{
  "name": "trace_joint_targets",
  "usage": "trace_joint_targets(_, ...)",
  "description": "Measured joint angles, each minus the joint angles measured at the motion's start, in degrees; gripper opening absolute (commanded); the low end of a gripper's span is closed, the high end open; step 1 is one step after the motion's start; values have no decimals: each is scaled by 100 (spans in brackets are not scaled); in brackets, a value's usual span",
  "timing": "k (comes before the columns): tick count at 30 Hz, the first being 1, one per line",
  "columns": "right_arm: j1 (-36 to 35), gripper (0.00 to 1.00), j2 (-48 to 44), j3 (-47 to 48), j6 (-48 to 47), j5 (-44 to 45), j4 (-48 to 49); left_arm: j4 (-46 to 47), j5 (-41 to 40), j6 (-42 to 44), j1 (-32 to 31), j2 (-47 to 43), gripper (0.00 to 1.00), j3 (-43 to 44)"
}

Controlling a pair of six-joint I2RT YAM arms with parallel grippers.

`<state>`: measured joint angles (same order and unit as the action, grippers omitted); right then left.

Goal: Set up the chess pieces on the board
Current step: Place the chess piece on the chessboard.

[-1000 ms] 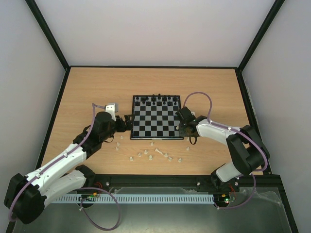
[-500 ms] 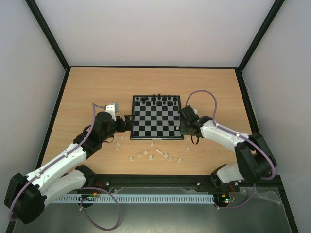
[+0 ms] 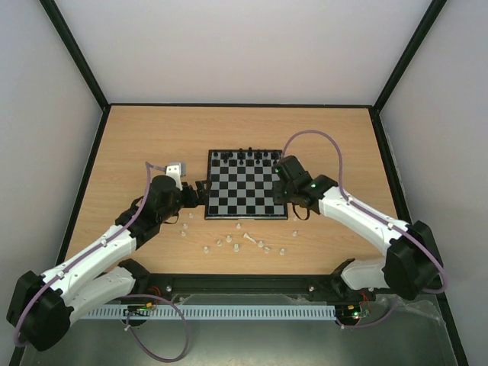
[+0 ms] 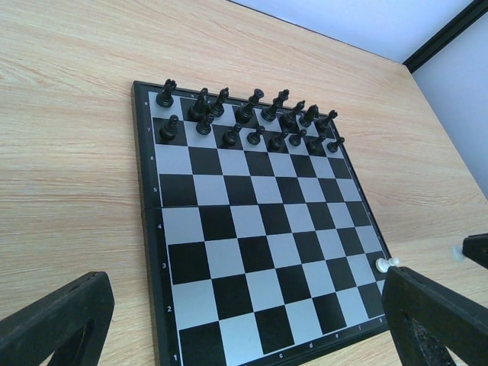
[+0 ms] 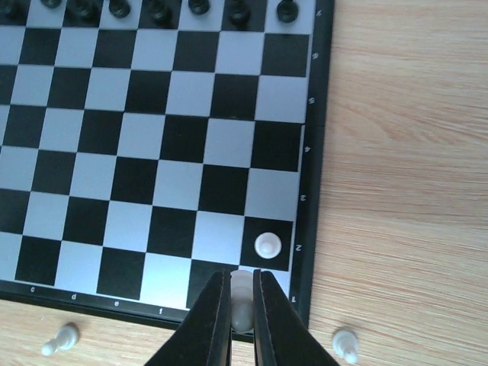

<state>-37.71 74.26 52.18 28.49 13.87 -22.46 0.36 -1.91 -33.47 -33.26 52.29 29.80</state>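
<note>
The board (image 3: 236,191) lies mid-table, with one whitish pawn (image 5: 268,245) standing on a dark square near its near-right corner; the same pawn (image 4: 387,264) shows in the left wrist view. My right gripper (image 5: 242,305) is shut on another pale chess piece (image 5: 242,293), held above the board's near-right corner. In the top view the right gripper (image 3: 284,197) hovers over that corner. My left gripper (image 3: 197,192) rests at the board's left edge, open, with nothing between its fingers (image 4: 57,320). Several loose whitish pieces (image 3: 229,240) lie on the table in front of the board.
Black pieces (image 4: 252,122) fill the board's two far rows. A loose pale piece (image 5: 59,340) lies off the near edge, another (image 5: 346,343) off the near-right corner. Black frame rails and white walls border the wooden table (image 3: 137,145).
My right gripper shut on a pale piece beside the board's near-right corner, then lifted and swung it over the board's edge. The left arm has not moved.
</note>
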Motion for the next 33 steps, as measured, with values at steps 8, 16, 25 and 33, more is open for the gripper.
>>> trace_joint_targets(8,-138,6,817,321,-142,-221,-26,0,-17,0,0,4,99,0)
trace_joint_targets(16,-240,7,1537,568,-256,-332,-28,0,-57,0,0,4,99,-2)
trace_joint_targets(25,-245,9,1985,754,-271,-262,-17,-2,-76,2,0,2,99,-2)
trace_joint_targets(33,-245,10,2264,815,-282,-168,9,-2,-74,2,0,2,99,-2)
